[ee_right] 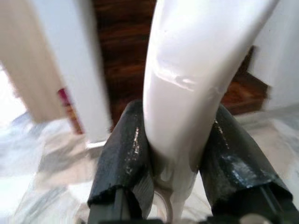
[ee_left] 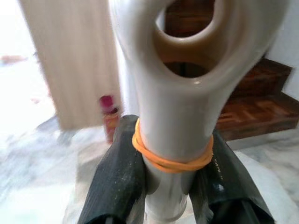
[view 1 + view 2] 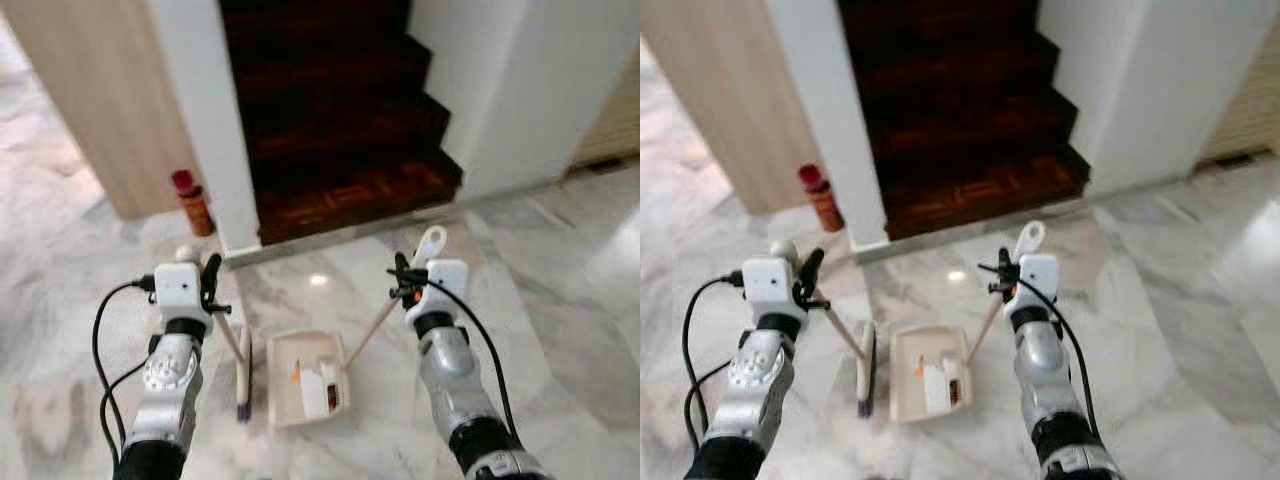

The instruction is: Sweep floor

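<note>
Nearest the camera, two silver arms reach forward over a pale marble floor [image 3: 560, 330]. The left claw [image 3: 211, 285] is clamped on the top of a broom handle [image 3: 229, 335]; in the left wrist view its fingers [image 2: 117, 182] press both sides of the cream handle, which has a hanging loop at its end and an orange rubber band [image 2: 170, 161] wrapped round it just above the fingers. The right claw [image 3: 402, 278] grips the dustpan handle [image 3: 372, 330], whose looped white end [image 3: 431, 242] sticks up past it; in the right wrist view the black fingers [image 1: 128, 163] squeeze the white handle from both sides.

Between and just ahead of the arms, both handles slant down to the floor. The broom head [image 3: 243, 375] stands on edge, its dark bristles at the near end, right beside the left side of the cream dustpan [image 3: 285, 385]. The dustpan lies flat on the floor and holds a white scrap [image 3: 320, 388] with small orange bits near it.

Farther on, a red-capped can [image 3: 193, 203] stands on the floor at the foot of a white wall [image 3: 195, 110], next to a light wood panel [image 3: 100, 100]. Beyond the wall, dark wooden stairs [image 3: 340, 150] climb away.
</note>
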{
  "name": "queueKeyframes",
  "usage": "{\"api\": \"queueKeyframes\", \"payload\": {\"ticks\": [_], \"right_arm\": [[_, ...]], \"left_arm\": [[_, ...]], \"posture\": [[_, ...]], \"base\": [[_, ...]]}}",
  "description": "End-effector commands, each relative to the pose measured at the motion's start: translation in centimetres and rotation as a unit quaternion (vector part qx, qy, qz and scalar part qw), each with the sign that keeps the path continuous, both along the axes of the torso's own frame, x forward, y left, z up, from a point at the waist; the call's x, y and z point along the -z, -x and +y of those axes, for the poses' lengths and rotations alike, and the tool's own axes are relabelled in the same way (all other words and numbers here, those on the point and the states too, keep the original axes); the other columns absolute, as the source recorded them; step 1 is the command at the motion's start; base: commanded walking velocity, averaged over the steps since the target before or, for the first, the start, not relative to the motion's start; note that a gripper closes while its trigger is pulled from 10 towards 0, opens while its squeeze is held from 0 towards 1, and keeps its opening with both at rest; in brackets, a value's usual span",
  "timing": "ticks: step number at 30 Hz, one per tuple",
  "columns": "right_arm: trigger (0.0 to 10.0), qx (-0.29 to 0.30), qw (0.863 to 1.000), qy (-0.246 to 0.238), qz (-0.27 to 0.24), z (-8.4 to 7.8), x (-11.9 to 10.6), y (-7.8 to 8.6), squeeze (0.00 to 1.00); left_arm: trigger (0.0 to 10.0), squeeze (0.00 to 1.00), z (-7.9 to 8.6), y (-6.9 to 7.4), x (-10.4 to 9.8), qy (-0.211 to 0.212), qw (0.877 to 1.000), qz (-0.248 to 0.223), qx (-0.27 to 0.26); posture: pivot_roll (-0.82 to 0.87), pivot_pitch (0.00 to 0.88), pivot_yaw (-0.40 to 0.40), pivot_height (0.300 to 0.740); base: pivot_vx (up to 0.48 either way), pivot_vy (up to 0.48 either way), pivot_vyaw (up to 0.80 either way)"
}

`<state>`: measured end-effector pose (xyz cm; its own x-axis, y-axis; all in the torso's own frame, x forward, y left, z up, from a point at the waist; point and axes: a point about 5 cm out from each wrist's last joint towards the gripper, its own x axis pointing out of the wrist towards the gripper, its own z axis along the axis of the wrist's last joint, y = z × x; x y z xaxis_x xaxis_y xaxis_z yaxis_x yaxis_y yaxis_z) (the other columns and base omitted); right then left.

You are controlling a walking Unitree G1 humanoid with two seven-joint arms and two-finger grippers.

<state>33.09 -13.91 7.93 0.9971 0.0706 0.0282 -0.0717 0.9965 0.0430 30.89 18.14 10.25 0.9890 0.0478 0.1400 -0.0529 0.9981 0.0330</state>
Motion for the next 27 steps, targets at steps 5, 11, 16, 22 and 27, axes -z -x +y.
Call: {"api": "queueKeyframes", "payload": {"ticks": [5,11,16,22,27], "right_arm": [[10.0,-0.001,1.000,-0.008,-0.020,0.16,-1.03,-0.42,0.00],[10.0,-0.002,1.000,-0.009,-0.017,0.14,-0.98,-0.45,0.00],[10.0,0.001,1.000,-0.010,-0.014,0.05,-0.90,-0.45,0.00],[10.0,0.003,1.000,-0.012,-0.011,-0.01,-0.86,-0.47,0.00],[10.0,0.003,1.000,-0.012,-0.011,-0.02,-0.90,-0.50,0.00]], "left_arm": [[10.0,0.00,0.30,-0.25,-0.96,-0.006,1.000,-0.019,-0.005],[10.0,0.00,0.30,-0.28,-0.95,0.000,1.000,-0.017,-0.007],[10.0,0.00,0.31,-0.27,-0.96,0.001,1.000,-0.018,-0.008],[10.0,0.00,0.34,-0.30,-1.00,0.002,1.000,-0.018,-0.009],[10.0,0.00,0.34,-0.33,-1.04,0.004,1.000,-0.019,-0.009]], "posture": [[0.03,0.056,-0.012,0.740],[0.03,0.063,-0.013,0.740],[0.03,0.067,-0.013,0.740],[0.03,0.069,-0.014,0.740],[0.03,0.072,-0.014,0.740]], "base": [[0.000,0.000,0.24],[0.000,0.093,0.00],[0.000,0.287,0.00],[0.000,0.333,0.00],[0.000,0.350,0.00]]}}
